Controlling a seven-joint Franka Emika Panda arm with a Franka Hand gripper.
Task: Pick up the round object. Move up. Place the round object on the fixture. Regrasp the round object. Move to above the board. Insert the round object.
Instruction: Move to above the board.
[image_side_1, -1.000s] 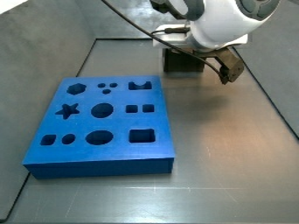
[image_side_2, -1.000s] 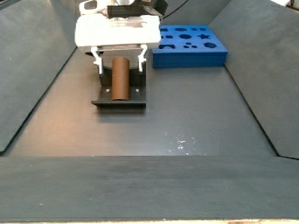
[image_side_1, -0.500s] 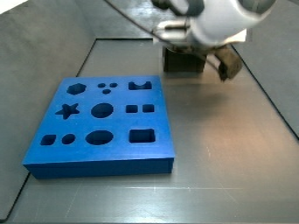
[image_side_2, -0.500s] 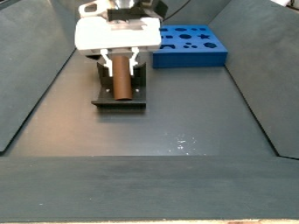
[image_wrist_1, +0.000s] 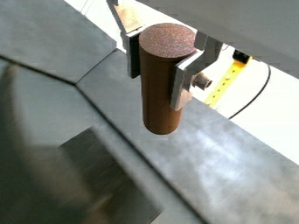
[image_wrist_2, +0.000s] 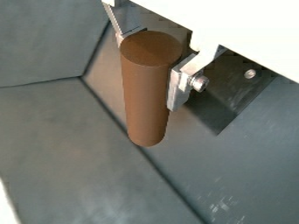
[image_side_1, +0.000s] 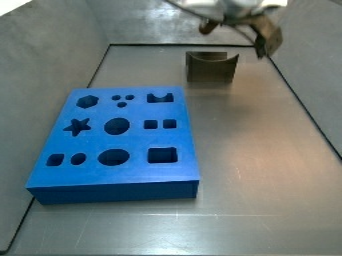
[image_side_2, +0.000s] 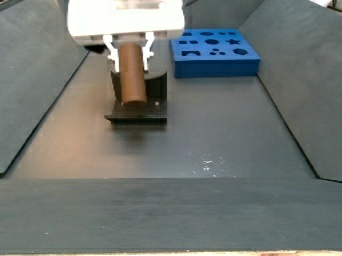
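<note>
Though the fixture sits just beneath, the round object is already clear of it, so each line below reads the peg against the jaws and the board.

Gripper: the gripper (image_wrist_1: 156, 63) hangs above the fixture (image_side_1: 211, 69) at the far end of the floor, its white body at the top edge in a side view.

Jaws: closed onto the round object (image_wrist_1: 163, 79); the silver fingers (image_wrist_2: 177, 80) press its upper part from opposite sides, with nothing else between them.

Round object: off the fixture, carried in the air; in a side view (image_side_2: 131, 75) it hangs in front of the fixture (image_side_2: 138, 108), apart from its notch.

Long axis: runs along the fingers, pointing down from the wrist (tilted well off upright, as the gripper is), the lower end free and well past the fingertips.

Board: the board (image_side_1: 115, 135) lies flat, well apart from the fixture, to one side of the gripper.

Step in hand: by my reading, the regrasp is done and the carry to above the board comes next.

What the move turns on: the free lower end must meet a round hole (image_side_1: 118, 126) squarely; any tilt would likely catch the rim.
</note>
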